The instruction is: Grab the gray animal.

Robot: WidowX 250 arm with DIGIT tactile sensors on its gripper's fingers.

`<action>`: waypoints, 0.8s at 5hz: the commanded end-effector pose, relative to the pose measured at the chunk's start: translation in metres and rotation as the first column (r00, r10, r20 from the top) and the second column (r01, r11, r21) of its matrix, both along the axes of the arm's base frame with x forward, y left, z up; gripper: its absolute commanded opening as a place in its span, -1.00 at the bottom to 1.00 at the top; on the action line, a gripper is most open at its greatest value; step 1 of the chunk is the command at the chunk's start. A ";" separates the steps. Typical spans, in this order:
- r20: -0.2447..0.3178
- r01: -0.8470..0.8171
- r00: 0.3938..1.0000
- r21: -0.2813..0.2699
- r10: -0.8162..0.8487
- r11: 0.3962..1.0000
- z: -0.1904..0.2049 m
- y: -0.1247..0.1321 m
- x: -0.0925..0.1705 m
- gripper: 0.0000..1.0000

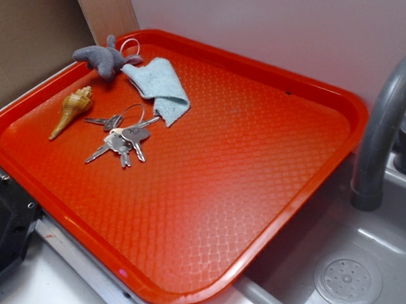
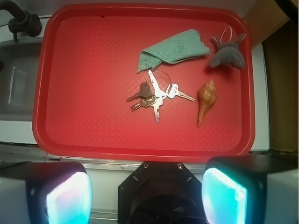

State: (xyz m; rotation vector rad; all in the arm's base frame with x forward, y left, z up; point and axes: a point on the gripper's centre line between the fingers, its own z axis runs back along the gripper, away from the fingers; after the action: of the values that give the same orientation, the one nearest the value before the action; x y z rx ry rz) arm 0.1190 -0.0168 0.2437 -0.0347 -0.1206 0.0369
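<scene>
The gray animal (image 1: pixel 102 57) (image 2: pixel 227 55), a small dark gray plush with stubby limbs and a thin white loop, lies in the far left corner of the red tray (image 1: pixel 222 167) (image 2: pixel 84 84). Its loop end lies close to the light blue cloth (image 1: pixel 162 85) (image 2: pixel 175 49). In the wrist view my gripper (image 2: pixel 146 193) hovers high above the tray's near edge, well away from the animal. It stands open, its two fingers wide apart with nothing between them. The exterior view does not show the gripper.
On the tray there is also a tan spiral seashell (image 1: pixel 72 110) (image 2: pixel 205 101) and a bunch of keys (image 1: pixel 122 137) (image 2: pixel 152 95). A gray faucet (image 1: pixel 385 114) and sink drain (image 1: pixel 349 282) are beside the tray. A brown board (image 1: pixel 101 10) stands behind the animal.
</scene>
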 end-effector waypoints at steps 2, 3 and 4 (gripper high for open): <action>0.053 -0.247 0.968 -0.005 0.247 0.969 -0.022 0.017 0.024 1.00; 0.100 -0.478 0.872 -0.027 0.478 0.878 -0.037 0.036 0.041 1.00; 0.166 -0.659 0.737 -0.037 0.655 0.751 -0.065 0.074 0.066 1.00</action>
State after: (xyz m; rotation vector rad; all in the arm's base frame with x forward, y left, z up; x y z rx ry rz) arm 0.1877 0.0483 0.1679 0.0377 -0.2715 0.7353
